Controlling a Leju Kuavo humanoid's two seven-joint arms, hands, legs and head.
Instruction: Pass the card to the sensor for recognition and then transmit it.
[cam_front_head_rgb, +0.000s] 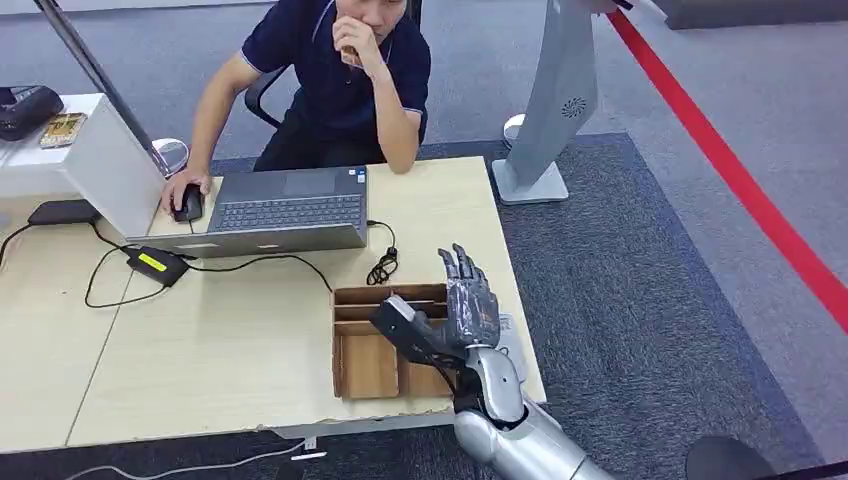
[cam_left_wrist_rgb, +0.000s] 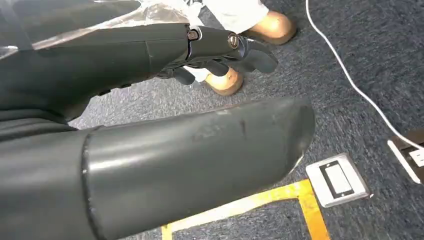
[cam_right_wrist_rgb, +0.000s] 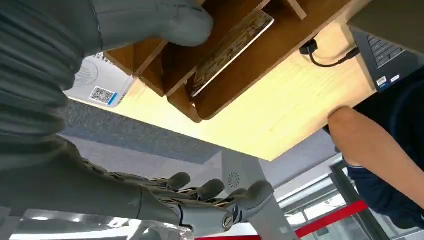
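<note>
The task looks barely begun: the card lies in a slot of the wooden tray, its long axis along the slot, ungrasped. The right hand hovers over the tray with fingers spread, holding nothing. The white sensor sits just beside the tray (the left hand hangs empty above the floor, fingers loosely extended).

We're seeing 1 person sitting at the table, 1 laptop, 1 mouse, 1 divided wooden tray, 1 card lying in it, 1 white sensor and 2 robot hands: right hand, left hand.
</note>
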